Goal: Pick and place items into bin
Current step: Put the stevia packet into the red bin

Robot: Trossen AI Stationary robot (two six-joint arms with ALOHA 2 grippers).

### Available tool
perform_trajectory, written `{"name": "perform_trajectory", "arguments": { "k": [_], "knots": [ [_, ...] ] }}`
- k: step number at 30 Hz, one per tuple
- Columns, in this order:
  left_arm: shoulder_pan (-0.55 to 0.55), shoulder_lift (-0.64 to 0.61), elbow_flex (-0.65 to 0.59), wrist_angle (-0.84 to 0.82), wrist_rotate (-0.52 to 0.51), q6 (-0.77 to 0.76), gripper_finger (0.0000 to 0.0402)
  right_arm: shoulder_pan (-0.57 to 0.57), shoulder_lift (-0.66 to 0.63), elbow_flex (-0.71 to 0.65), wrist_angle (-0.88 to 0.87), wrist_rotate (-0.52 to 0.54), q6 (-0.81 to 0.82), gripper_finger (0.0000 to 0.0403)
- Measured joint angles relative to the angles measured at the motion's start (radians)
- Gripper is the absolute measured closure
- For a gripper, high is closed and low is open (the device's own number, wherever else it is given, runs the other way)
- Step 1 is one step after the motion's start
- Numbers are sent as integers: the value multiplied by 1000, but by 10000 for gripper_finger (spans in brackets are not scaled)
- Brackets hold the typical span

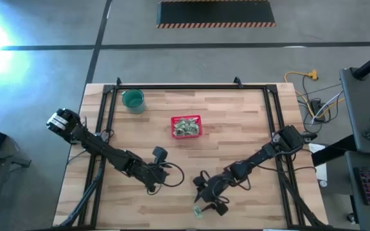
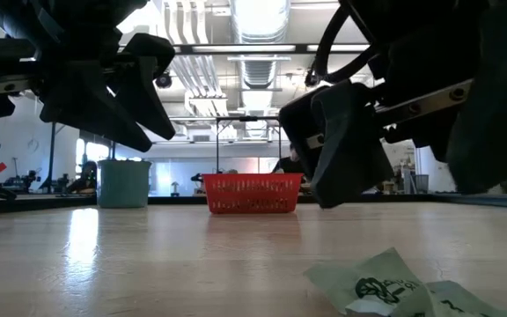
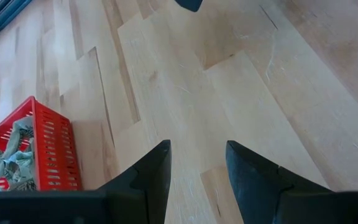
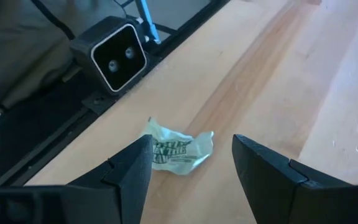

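One packet [image 4: 178, 150] is lying near the table's front edge; the right gripper [image 4: 191, 177] is hovering over it, fingers apart, holding nothing. The left gripper [image 3: 197, 180] is waiting open, empty. The red basket [image 1: 186, 126] is holding packets mid-table.

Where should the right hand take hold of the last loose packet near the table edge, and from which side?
Probably at a slant from the right hand's own side, at the crumpled middle of the packet. It lies crumpled on the table with edges standing up, so a slanted approach can take hold of it; the right hand is open over it.
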Motion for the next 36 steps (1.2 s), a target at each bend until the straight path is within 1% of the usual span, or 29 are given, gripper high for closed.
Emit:
{"name": "perform_trajectory", "arguments": {
  "k": [15,18,36],
  "knots": [
    [0,0,0,0,0,-3,265,9,0,0,14,2,-11,191],
    [0,0,0,0,0,-3,265,9,0,0,16,25,-12,191],
    [0,0,0,0,0,-5,265,29,1,0,68,40,-39,191]
  ]
}}
